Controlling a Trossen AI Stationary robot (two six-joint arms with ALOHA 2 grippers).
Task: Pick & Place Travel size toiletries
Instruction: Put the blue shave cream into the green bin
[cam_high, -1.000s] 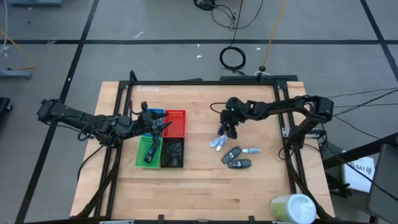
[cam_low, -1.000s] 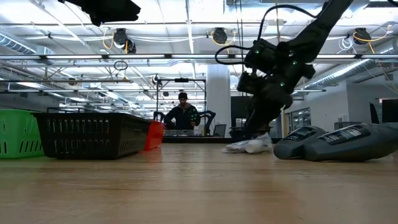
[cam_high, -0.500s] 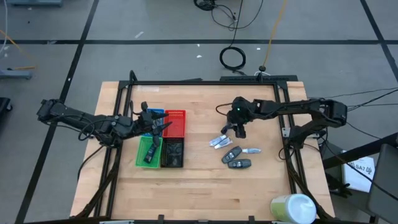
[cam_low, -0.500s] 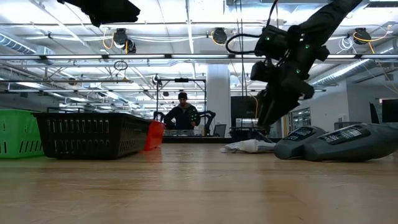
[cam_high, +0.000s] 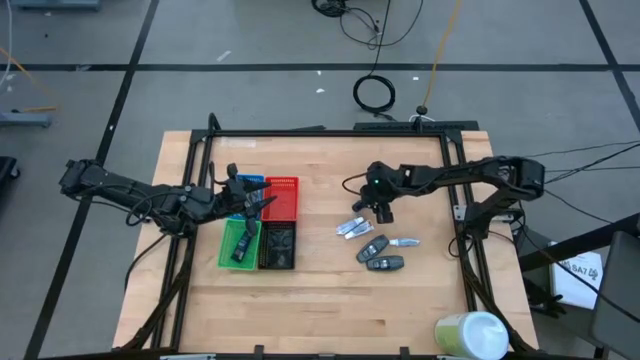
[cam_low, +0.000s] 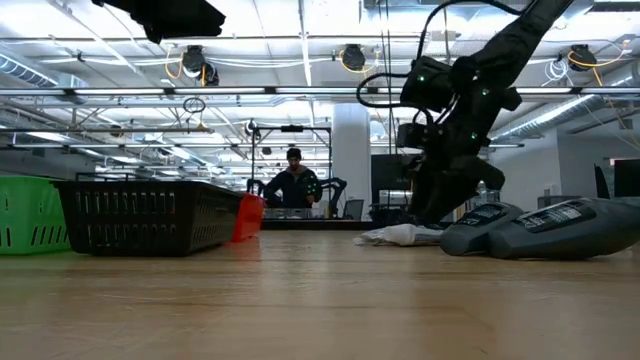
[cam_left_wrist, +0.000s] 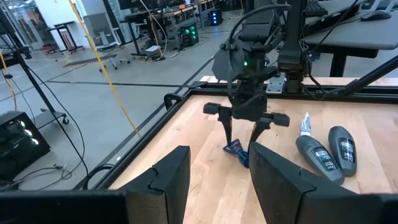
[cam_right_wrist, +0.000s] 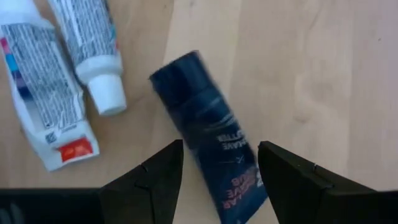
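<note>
right gripper (cam_right_wrist: 214, 174): jaws apart, empty, poised over the dark blue tube (cam_right_wrist: 211, 165) lying flat on the table (cam_high: 420, 300).
Handling: likely light, soft, slick; best pinched across its middle.
White tubes (cam_right_wrist: 56, 74): just beside it.
left gripper (cam_high: 245, 200): part open, over the trays (cam_high: 285, 185).

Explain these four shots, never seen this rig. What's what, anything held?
Two robot arms work at a wooden table. One camera looks down from above, one sits at table height, and one rides on each wrist. The left gripper hangs open over the coloured trays, holding nothing. The right gripper hovers open above a dark blue tube, with white tubes beside it and dark packs nearby. Nothing is held. A big pale cylinder stands at the table's corner.
</note>
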